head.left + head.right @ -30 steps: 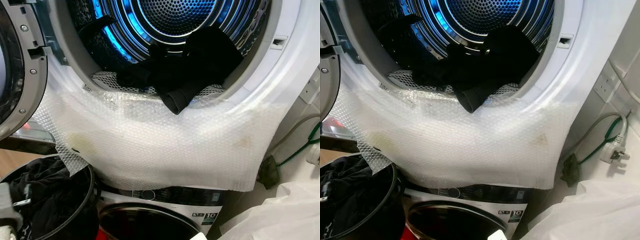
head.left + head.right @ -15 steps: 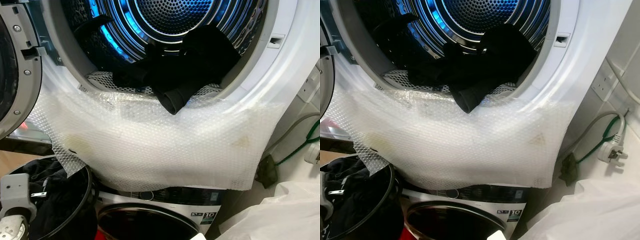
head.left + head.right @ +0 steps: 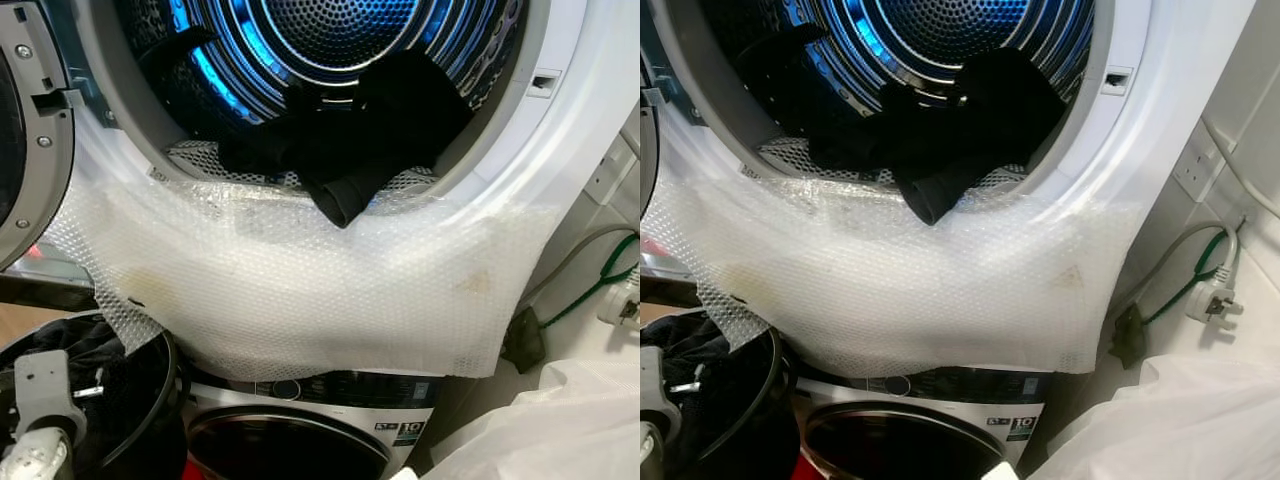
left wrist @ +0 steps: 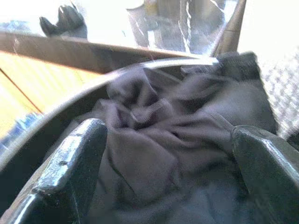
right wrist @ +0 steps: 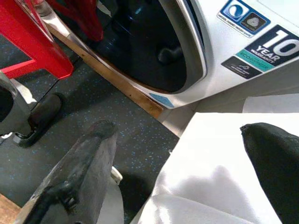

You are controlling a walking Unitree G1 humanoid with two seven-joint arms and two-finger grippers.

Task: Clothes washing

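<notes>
- The open door (image 3: 25, 140) of the upper machine stands at the left edge of the head view, grey rim facing in.
- At the lower left, a round black basket (image 3: 165, 385) holds dark clothes (image 4: 187, 135); a corner of the bubble wrap hangs over its rim.
- The left pincer (image 4: 170, 154) hangs just above those clothes inside the basket, its fingers (image 4: 74, 158) spread wide with nothing between them. Its grey wrist shows at the lower left corner of the head view.
- The drum (image 3: 340, 40) fills the upper middle, lit blue, with a perforated back wall.
- A heap of black laundry (image 3: 350, 130) lies at the front of the drum, and one folded end droops over the lip onto the bubble wrap.
- A sheet of bubble wrap (image 3: 320, 290) is draped across the white front below the opening, spanning the middle of the frame.
- Under it, at the bottom centre, sits a second machine (image 3: 320, 415) with a dark round door and a warranty sticker (image 5: 264, 49).
- The right pincer (image 5: 187, 168) hangs low near that second machine, wide apart and empty, over dark speckled floor (image 5: 70, 135) and white plastic sheeting (image 3: 1170, 420).
- At the right, a grey plug (image 3: 1212, 298) with a green cable lies against the wall.
</notes>
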